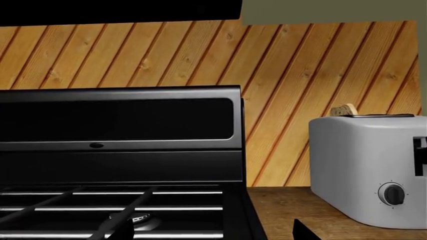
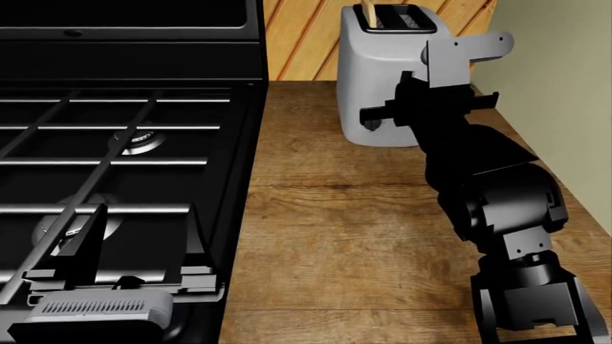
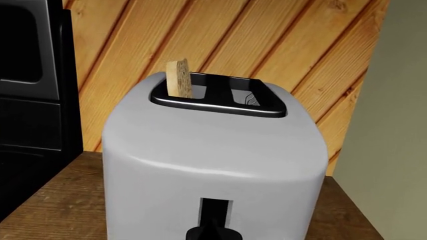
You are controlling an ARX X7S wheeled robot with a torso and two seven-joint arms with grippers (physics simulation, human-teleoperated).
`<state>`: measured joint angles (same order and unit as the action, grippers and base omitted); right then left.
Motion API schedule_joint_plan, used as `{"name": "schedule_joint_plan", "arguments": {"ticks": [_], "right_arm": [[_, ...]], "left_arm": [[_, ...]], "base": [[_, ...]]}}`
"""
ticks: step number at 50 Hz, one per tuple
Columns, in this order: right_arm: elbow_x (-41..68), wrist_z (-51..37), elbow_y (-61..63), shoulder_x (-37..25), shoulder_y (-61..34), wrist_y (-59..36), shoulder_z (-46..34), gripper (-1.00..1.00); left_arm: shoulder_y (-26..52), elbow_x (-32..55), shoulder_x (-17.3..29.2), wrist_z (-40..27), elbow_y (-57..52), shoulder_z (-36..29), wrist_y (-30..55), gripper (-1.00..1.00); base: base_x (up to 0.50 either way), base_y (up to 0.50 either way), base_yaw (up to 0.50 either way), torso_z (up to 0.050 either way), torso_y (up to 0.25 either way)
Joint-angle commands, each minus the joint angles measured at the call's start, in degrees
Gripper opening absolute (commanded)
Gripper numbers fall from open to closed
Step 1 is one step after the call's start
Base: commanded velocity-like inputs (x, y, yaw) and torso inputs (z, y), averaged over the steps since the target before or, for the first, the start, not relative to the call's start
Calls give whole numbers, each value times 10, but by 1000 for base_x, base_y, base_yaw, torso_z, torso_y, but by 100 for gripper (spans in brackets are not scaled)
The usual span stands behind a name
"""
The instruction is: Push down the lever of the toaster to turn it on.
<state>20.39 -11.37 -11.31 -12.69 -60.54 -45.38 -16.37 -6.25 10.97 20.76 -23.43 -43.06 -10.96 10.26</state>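
The light grey toaster (image 2: 383, 64) stands on the wooden counter by the back wall, with a bread slice (image 3: 178, 79) sticking up from one slot. Its black lever (image 1: 420, 145) sits high in the vertical slot (image 3: 215, 212), above the round knob (image 1: 391, 194). My right gripper (image 2: 375, 115) is up against the toaster's front at the slot. In the right wrist view its shut tips (image 3: 213, 235) show as a dark rounded shape low over the slot. My left gripper (image 2: 143, 236) is open and empty over the stove, far left of the toaster (image 1: 367, 165).
A black stove (image 2: 125, 143) with grates and burners fills the left side, its raised back panel (image 1: 120, 135) behind it. The wooden counter (image 2: 335, 236) runs between the stove and a green wall (image 2: 564, 107) on the right. A slanted wood-plank wall (image 3: 267, 45) stands behind the toaster.
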Motion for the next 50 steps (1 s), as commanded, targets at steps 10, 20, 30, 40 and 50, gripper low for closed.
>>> {"name": "schedule_joint_plan", "arguments": {"ticks": [10, 20, 30, 40, 50], "right_arm": [[12, 4, -33, -2, 15, 2, -9, -100], [13, 8, -51, -3, 21, 14, -10, -100], [13, 13, -66, -3, 25, 19, -15, -100], [13, 18, -79, -6, 28, 22, -21, -100], [10, 20, -92, -7, 33, 28, -28, -100]], "left_arm": [[-3, 9, 4, -4, 17, -2, 3, 100], [-1, 10, 7, -6, 14, -2, 6, 100], [1, 10, 8, -6, 17, -4, 4, 100], [3, 9, 8, -8, 20, -8, 4, 100], [3, 10, 9, -9, 20, -9, 3, 100]], "base": [[0, 0, 0, -1, 0], [0, 0, 0, -1, 0], [14, 0, 5, -1, 0], [4, 0, 1, -1, 0], [6, 0, 0, -2, 0]]}}
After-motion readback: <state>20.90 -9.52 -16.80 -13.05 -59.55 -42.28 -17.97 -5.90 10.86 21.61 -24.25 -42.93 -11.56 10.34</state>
